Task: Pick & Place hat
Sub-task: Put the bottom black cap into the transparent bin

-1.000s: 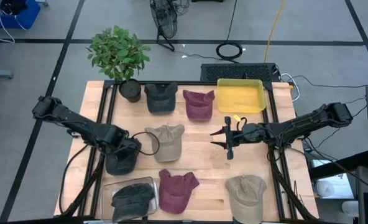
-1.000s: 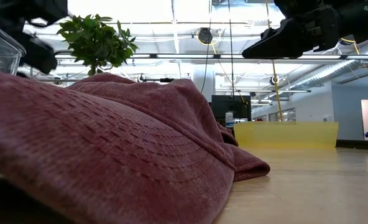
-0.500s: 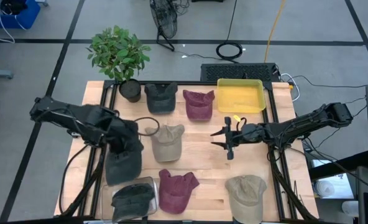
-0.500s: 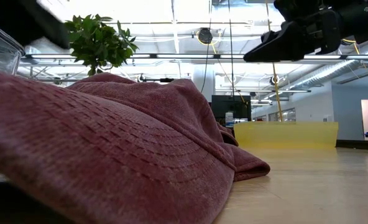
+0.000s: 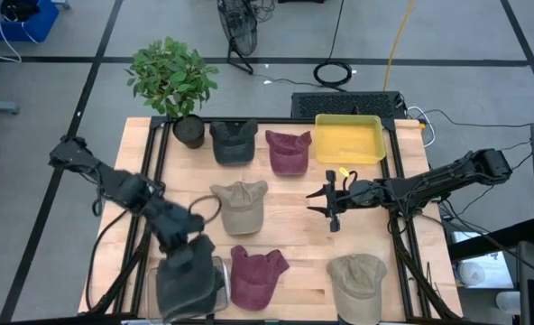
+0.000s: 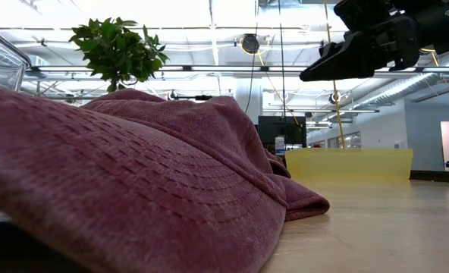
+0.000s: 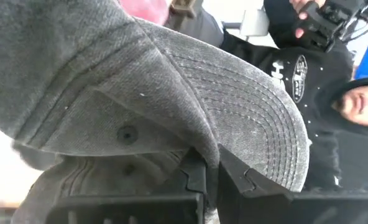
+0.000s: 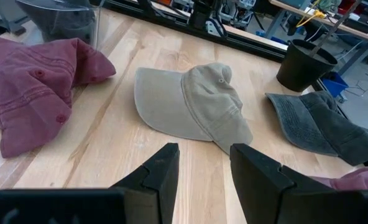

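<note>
A dark grey hat [image 5: 188, 278] hangs over the clear bin [image 5: 223, 287] at the table's near left, with my left gripper [image 5: 184, 242] shut on it. The left wrist view shows the hat's crown [image 7: 78, 81] and stitched brim [image 7: 258, 124] filling the picture. The hat covers only part of the dark hat in the bin. My right gripper [image 5: 330, 206] hovers open above the table's middle right, nothing between its fingers [image 8: 165, 168]. It faces a tan hat [image 8: 196, 106]. My left gripper pinches a fold of the grey hat's cloth [image 7: 204, 149] between its two fingers, where the crown meets the brim. The fingers slant downward toward the table's near edge. The hat hangs below them, clear of the table; whether it touches the bin I cannot tell.
Several other hats lie on the table: dark grey [image 5: 234, 142] and maroon [image 5: 288, 149] at the far side, tan [image 5: 240, 206] in the middle, maroon [image 5: 253, 275] and tan [image 5: 357, 284] near. A yellow tray [image 5: 348, 140] and a potted plant [image 5: 172, 81] stand at the back.
My left gripper has risen with the grey hat from the table's left side and swung toward the near edge, turning as it went. The hat is lifted clear of the table and now hangs over the clear bin.
</note>
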